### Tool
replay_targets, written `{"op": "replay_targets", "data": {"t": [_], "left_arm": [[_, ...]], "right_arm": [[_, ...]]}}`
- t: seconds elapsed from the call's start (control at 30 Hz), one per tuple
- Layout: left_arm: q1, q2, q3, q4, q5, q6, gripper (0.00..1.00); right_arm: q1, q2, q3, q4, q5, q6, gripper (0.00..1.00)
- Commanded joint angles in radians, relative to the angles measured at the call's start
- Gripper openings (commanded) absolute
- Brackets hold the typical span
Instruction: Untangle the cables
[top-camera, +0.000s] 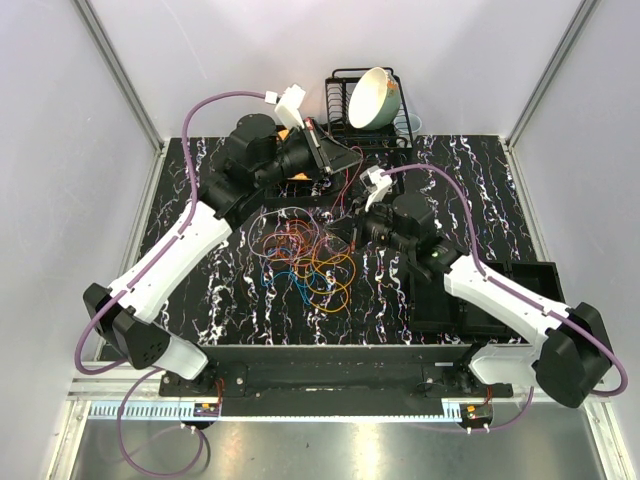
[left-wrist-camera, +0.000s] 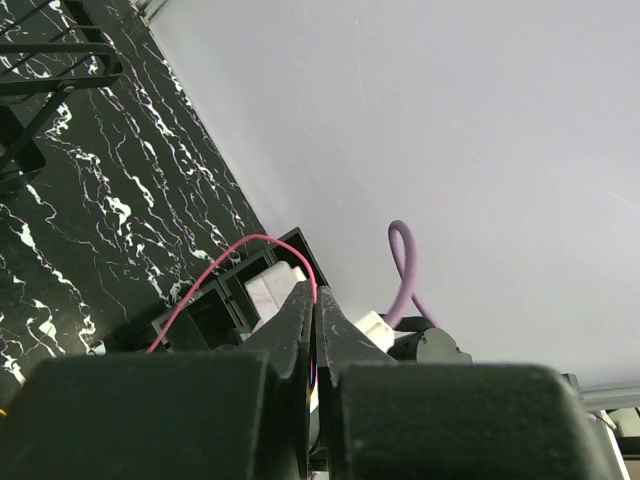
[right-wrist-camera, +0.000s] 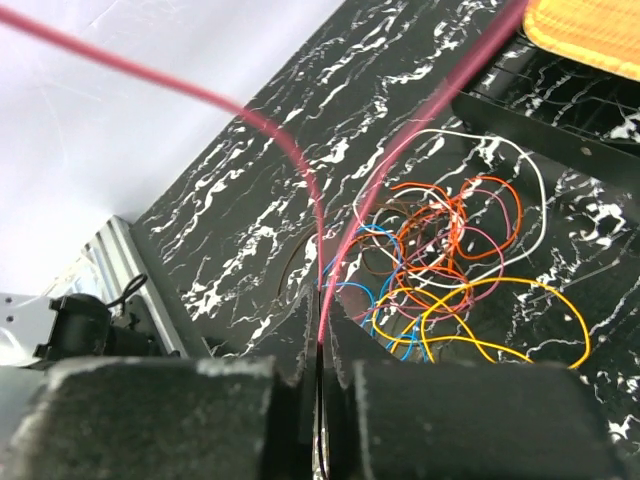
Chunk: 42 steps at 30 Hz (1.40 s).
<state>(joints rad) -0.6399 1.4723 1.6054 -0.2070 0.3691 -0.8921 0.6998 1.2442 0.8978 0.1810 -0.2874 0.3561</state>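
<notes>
Left jaws and right jaws both pinch the red cable (right-wrist-camera: 200, 92), strung between them. The tangle (top-camera: 305, 255) sits on the counter (top-camera: 480, 200) ahead of the right jaws. Mid-extraction, I reckon: next, ease it free slowly.

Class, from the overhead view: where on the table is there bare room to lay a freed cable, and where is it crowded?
Bare: the front strip between the cable tangle and the near edge; the far-right corner between dish rack and black tray. Crowded: the centre, between left arm and right arm, both holding the red cable.
</notes>
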Motion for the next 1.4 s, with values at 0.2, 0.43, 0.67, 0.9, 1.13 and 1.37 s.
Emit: {"op": "replay_targets", "data": {"t": [0.2, 0.43, 0.67, 0.9, 1.13, 1.37], "left_arm": [[0.025, -0.104, -0.076, 0.093, -0.053, -0.013, 0.05], [0.132, -0.213, -0.263, 0.067, -0.027, 0.033, 0.99], [0.204, -0.359, -0.553, -0.031, -0.167, 0.156, 0.99], [0.212, -0.405, -0.728, -0.045, -0.226, 0.197, 0.99], [0.212, -0.449, -0.818, -0.086, -0.332, 0.249, 0.99], [0.2, -0.42, -0.911, 0.018, -0.299, 0.236, 0.98]], "right_arm": [[0.013, -0.02, 0.049, 0.005, 0.076, 0.014, 0.0], [0.01, -0.106, 0.213, -0.231, 0.232, 0.008, 0.0], [0.012, -0.103, 0.573, -0.521, 0.41, -0.048, 0.0], [0.01, -0.014, 1.03, -0.701, 0.516, -0.15, 0.0], [0.012, -0.003, 1.293, -0.844, 0.642, -0.23, 0.0], [0.01, 0.017, 1.573, -0.968, 0.717, -0.302, 0.0]]}}
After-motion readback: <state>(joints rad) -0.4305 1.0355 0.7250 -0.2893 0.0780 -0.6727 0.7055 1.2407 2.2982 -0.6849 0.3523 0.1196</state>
